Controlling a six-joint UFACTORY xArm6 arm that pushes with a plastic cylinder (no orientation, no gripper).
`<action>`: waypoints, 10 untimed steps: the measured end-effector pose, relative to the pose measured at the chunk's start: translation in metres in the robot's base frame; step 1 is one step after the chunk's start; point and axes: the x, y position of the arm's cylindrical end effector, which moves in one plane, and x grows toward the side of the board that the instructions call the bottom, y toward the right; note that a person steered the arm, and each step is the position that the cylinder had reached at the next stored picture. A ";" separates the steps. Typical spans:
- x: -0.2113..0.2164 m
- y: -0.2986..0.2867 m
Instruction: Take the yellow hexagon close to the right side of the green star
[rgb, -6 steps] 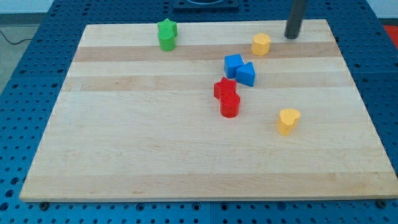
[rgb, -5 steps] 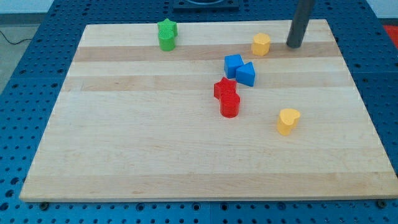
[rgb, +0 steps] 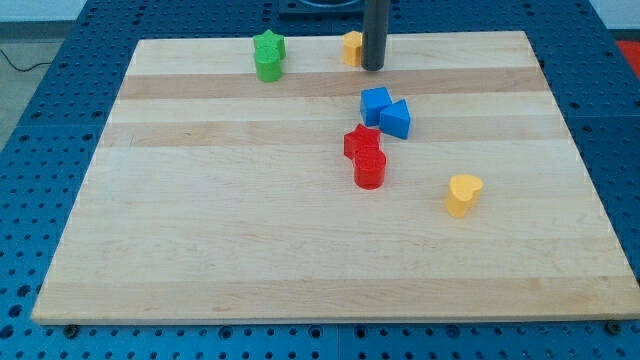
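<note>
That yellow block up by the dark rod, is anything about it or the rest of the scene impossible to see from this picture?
- Yellow hexagon, camera view: its right part is hidden behind the rod, so contact with my tip cannot be confirmed.
- Rod's upper part, camera view: cut off by the view's top edge.
- Green star, camera view: its lower part is partly hidden behind the round green block.

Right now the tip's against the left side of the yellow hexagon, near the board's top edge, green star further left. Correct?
Not quite. My tip is against the right side of the yellow hexagon, not its left; the rod partly covers that side in the camera view. The rest holds: the hexagon sits near the board's top edge, and the green star is further to the view's left, with a gap between them.
</note>
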 end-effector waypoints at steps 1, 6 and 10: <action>-0.008 0.009; -0.038 -0.057; -0.049 -0.071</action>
